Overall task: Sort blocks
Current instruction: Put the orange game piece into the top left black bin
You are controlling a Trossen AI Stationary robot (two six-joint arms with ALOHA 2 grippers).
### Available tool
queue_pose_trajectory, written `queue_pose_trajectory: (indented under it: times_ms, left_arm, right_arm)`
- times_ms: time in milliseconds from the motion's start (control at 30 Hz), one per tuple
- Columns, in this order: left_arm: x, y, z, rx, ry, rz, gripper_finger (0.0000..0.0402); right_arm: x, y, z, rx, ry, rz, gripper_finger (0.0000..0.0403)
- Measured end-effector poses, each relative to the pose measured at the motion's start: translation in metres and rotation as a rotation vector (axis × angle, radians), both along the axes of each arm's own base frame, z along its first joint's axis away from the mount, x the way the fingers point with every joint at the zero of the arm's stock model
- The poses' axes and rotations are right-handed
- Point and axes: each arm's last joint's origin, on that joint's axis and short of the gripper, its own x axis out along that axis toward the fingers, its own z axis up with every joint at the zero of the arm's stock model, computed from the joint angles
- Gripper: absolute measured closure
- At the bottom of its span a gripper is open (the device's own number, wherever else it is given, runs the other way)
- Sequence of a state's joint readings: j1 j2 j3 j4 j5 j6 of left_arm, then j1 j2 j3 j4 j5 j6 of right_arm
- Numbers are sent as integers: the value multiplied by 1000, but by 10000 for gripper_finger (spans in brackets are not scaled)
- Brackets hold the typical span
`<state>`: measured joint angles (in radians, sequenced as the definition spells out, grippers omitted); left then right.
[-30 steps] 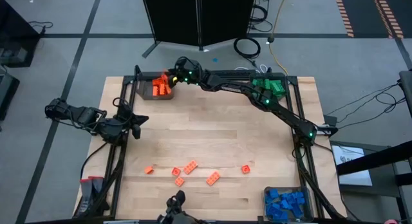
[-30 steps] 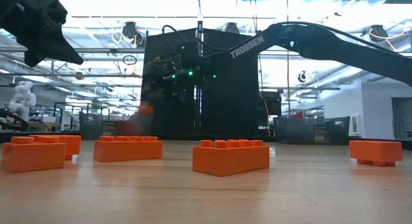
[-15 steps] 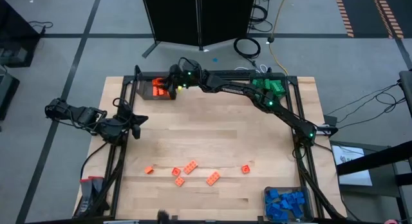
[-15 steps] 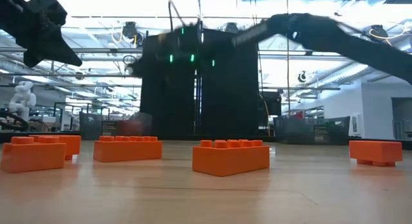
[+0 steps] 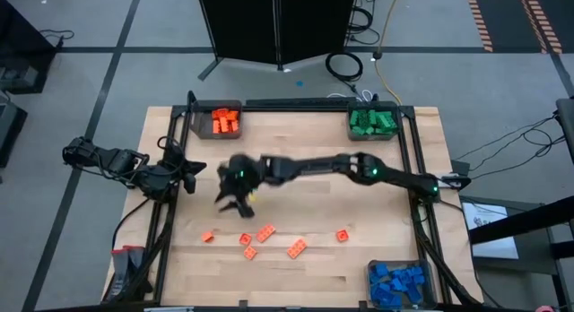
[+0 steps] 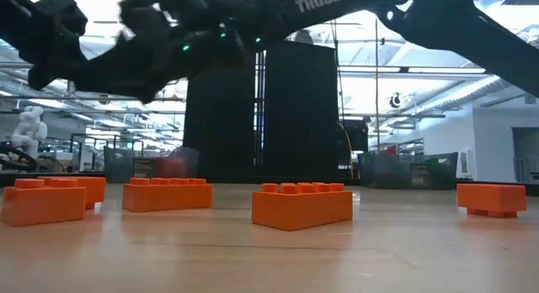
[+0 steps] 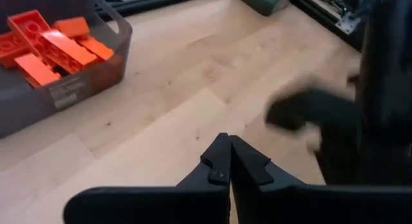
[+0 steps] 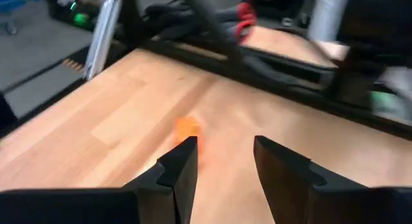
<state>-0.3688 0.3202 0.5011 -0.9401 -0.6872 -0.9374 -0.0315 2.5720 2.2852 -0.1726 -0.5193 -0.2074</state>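
Since half a second ago the right arm has swung away from the orange bin (image 5: pixel 220 122) at the table's far left corner and now reaches across the middle of the table (image 5: pixel 314 209), its right gripper (image 5: pixel 235 201) hanging above bare wood just beyond the row of loose bricks. Its fingers (image 8: pixel 180 166) stand apart with nothing between them, and a blurred orange block (image 8: pixel 188 129) lies on the wood ahead of them.

Six loose orange blocks remain near the front edge: a small one (image 5: pixel 207 236) at the left, three close together (image 5: pixel 265 232), an oblong one (image 5: pixel 296 248) and a single one (image 5: pixel 342 235) off to the right. From table height five of them show, one partly behind the leftmost, the nearest (image 6: pixel 301 203) in the centre.

Orange bricks (image 7: pixel 51 47) fill the orange bin, green ones sit in the green bin (image 5: pixel 372 124) at the far right corner, and blue ones in the blue bin (image 5: pixel 397 282) at the near right corner.

At the table's left edge the left gripper (image 7: pixel 228 161) waits with its jaws pressed together and empty.
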Motion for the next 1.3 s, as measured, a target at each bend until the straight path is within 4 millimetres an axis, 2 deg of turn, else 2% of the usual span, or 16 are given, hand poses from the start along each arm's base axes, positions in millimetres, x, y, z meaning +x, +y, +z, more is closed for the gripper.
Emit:
queue_pose_trajectory:
  times_ms: [133,300,433,600,733,867,1000,1067,1133,1200,1300]
  left_arm:
    - [-1,-1,-2,-22,27,-31,402]
    - [-1,-1,-2,-56,25,-33,402]
    - [-1,-2,-2,-74,32,-53,402]
    - [-1,-3,-3,-91,40,-72,402]
    - [-1,-3,-3,-91,41,-73,402]
    - [0,-3,-3,-128,33,-59,402]
    - [4,-8,-5,-232,70,-95,402]
    - [9,-12,-9,-282,135,-121,402]
    - [13,-15,-14,-325,223,-123,402]
    - [19,-19,-20,-337,316,-128,402]
    - [29,-24,-27,-333,410,-127,402]
  right_arm:
    - [8,29,-18,-4,-66,37,254]
    - [17,24,-30,32,-161,-11,254]
    - [22,38,-54,36,-212,-33,254]
    - [22,57,-54,33,-234,-19,252]
    - [21,65,-55,-11,-260,-37,235]
    - [22,66,-54,-37,-262,-96,211]
    - [22,59,-55,10,-166,-246,199]
    - [20,54,-47,29,-123,-265,201]
    - [16,48,-28,15,-93,-261,210]
    - [8,42,0,-50,-76,-234,221]
    - [-14,31,51,-168,-25,-195,237]
